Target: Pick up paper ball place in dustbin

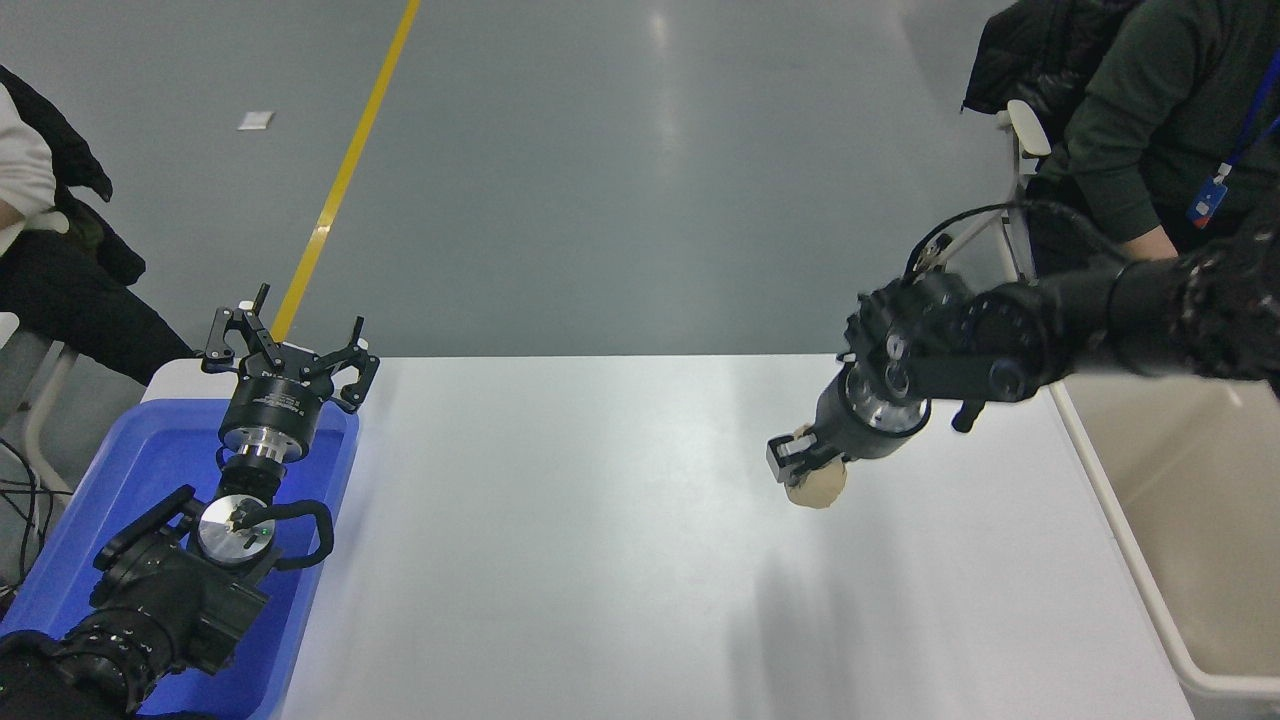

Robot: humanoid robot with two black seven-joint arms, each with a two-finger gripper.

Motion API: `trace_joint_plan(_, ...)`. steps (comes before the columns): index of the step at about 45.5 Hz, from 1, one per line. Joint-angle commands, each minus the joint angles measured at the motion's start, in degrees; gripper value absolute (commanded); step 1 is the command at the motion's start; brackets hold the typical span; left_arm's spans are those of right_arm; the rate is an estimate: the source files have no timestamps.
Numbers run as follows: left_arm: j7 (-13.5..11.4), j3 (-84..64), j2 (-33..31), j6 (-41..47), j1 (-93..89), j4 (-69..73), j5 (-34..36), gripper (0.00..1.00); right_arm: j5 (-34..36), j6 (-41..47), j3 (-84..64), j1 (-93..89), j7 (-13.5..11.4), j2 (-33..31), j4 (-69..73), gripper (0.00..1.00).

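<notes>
My right gripper (pixel 805 468) is shut on the tan-brown paper ball (pixel 818 488) and holds it raised well above the white table (pixel 560 540), right of its middle. The ball hangs under the fingers, partly hidden by them. The cream-beige dustbin (pixel 1180 500) stands at the table's right edge, to the right of the ball; my right arm crosses over its far end. My left gripper (pixel 288 345) is open and parked at the lower left, over the far end of the blue tray.
A bright blue shallow tray (pixel 120 500) lies at the table's left edge under my left arm. A person in a dark green top (pixel 1160 120) sits beyond the dustbin at the top right. Another person (pixel 40 230) sits at the far left.
</notes>
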Motion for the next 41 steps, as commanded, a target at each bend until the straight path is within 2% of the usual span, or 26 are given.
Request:
trace_joint_plan(1, 0.0, 0.0, 0.0, 0.0, 0.0, 0.0, 0.0, 0.99, 0.4, 7.7, 0.2, 14.2, 0.0, -7.2, 3.3, 0.0)
trace_joint_plan(15, -0.1, 0.0, 0.0, 0.0, 0.0, 0.0, 0.0, 0.99, 1.1, 14.6, -0.5, 25.3, -0.1, -13.7, 6.0, 0.0)
trace_joint_plan(23, 0.0, 0.0, 0.1, 0.0, 0.0, 0.0, 0.0, 0.99, 1.0, 14.6, -0.7, 31.0, 0.0, -16.0, 6.0, 0.0)
trace_joint_plan(41, 0.0, 0.0, 0.0, 0.0, 0.0, 0.0, 0.0, 0.99, 0.8, 14.6, -0.9, 31.5, -0.1, -16.8, 5.4, 0.0)
